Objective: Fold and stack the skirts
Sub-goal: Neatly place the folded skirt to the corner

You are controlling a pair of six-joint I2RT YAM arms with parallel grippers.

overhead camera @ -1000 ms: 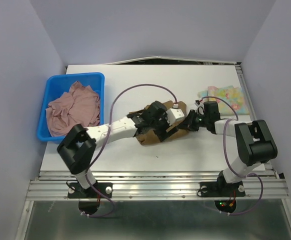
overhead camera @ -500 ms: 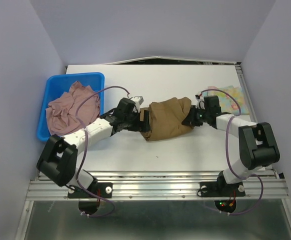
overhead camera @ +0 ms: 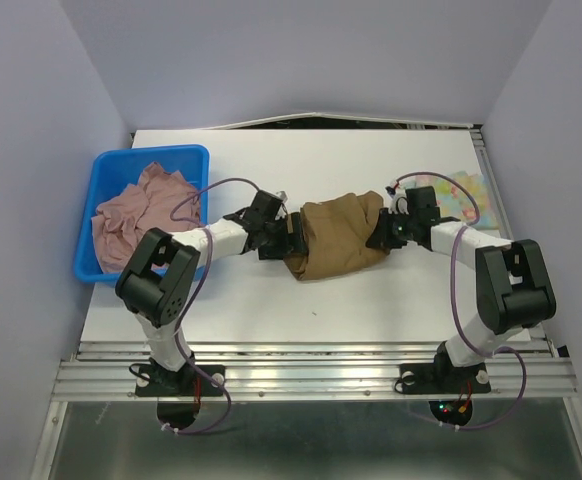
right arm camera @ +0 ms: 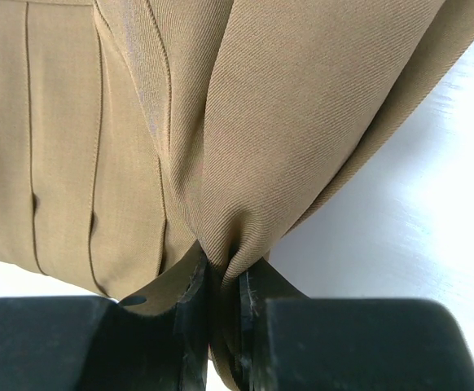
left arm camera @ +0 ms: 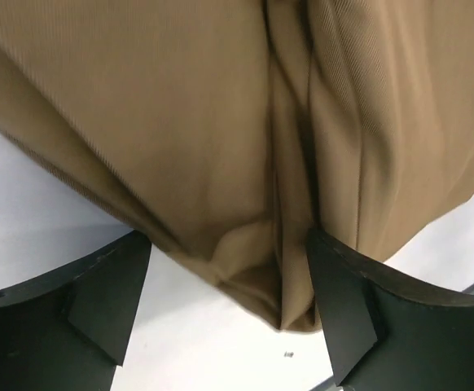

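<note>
floral skirt (overhead camera: 474, 200) half hidden, behind right arm (overhead camera: 449, 232)

White-and-black left arm (overhead camera: 161, 285), matching right arm (overhead camera: 511, 290), looping purple cables (overhead camera: 452, 285), matte black claw fingers (left arm camera: 98, 301)

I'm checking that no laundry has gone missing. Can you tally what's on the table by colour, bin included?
brown skirt: 1
pink skirt: 1
floral yellow-blue skirt: 1
blue bin: 1
Total: 4 (3 skirts, 1 bin)
</note>
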